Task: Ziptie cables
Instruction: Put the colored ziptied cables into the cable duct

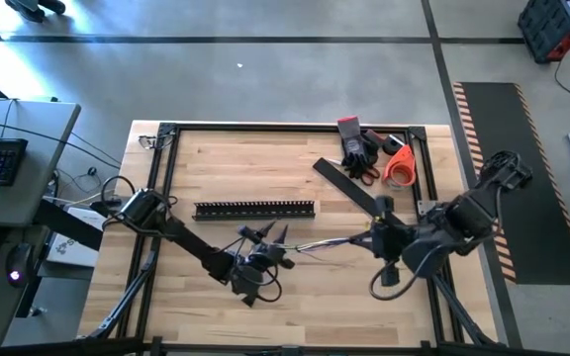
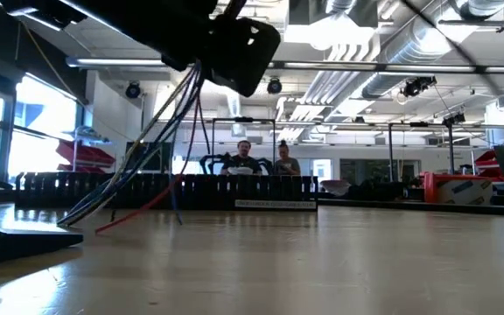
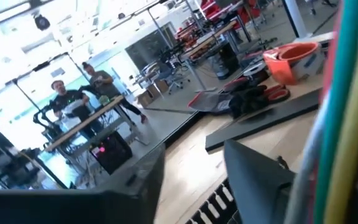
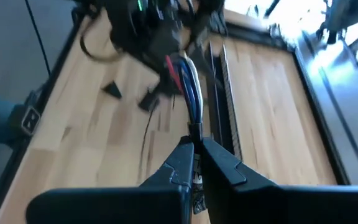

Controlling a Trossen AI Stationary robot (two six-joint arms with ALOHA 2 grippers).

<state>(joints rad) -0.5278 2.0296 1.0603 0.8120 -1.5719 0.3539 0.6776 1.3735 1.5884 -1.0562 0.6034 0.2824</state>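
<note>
Insulation in red, green, yellow, blue and white marks the cables (image 4: 188,84), a light, limp bundle strung above the wooden table (image 1: 295,297) between the two arms, in front of the black slotted rail (image 1: 255,209). The right gripper (image 4: 196,146) is pressed together on one end of the bundle, its two fingers meeting just where the strands are bound into a single cord. The left gripper (image 1: 257,265) sits at the other end, where the strands splay; the cables run right past its wrist camera as blurred coloured bands (image 3: 347,112), but whether its fingers are pinching them, spread, or merely alongside cannot be told.

In the low view the strands (image 2: 160,140) droop from the raised arm down to the tabletop and fan apart, which suggests little stiffness: the bundle is likely to sag and spread wherever it is unsupported. The smooth jackets will probably slip under a loose pinch. A sound hold is judged to lie close to the gathered section, across all strands at once, with the second hold a short way along so that the span between stays taut and compact enough for a tie. Held near the loose ends, single wires could escape.

The flat black strip (image 1: 349,185) and the orange object (image 1: 400,164) lie close together, at the table's far right.
</note>
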